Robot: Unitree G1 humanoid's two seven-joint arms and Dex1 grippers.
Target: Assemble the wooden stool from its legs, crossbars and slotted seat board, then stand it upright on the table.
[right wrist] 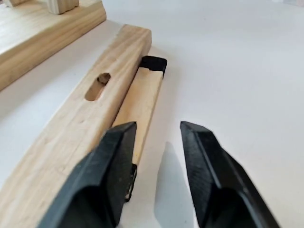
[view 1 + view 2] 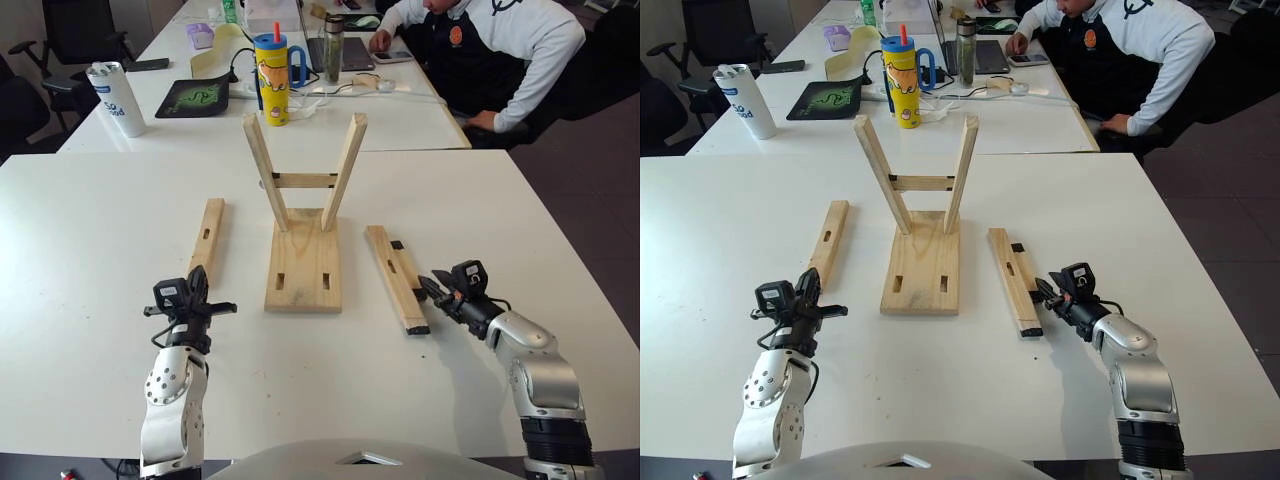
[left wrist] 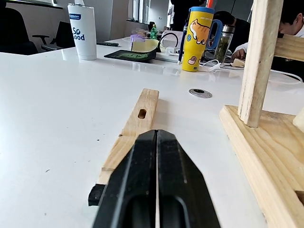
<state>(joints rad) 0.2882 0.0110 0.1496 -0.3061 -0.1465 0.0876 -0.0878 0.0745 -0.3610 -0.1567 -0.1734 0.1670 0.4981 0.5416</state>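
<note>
The slotted seat board (image 2: 303, 264) lies flat mid-table. Two legs (image 2: 262, 170) stand tilted in its far end, joined by a crossbar (image 2: 305, 181). A loose leg (image 2: 207, 236) lies to the board's left. My left gripper (image 2: 196, 284) is shut and empty just short of that leg's near end (image 3: 137, 118). Another loose leg (image 2: 393, 277) lies to the board's right, with a short black-tipped crossbar (image 1: 143, 95) against its outer side. My right gripper (image 1: 156, 126) is open at the near end of that crossbar, one finger (image 1: 114, 156) over it and the other over bare table.
A second table behind holds a yellow cup (image 2: 272, 78), a white tumbler (image 2: 118, 98), a dark mat (image 2: 195, 96) and a bottle (image 2: 333, 47). A person sits at its far right. A metal grommet (image 3: 200, 93) is set in my table beyond the board.
</note>
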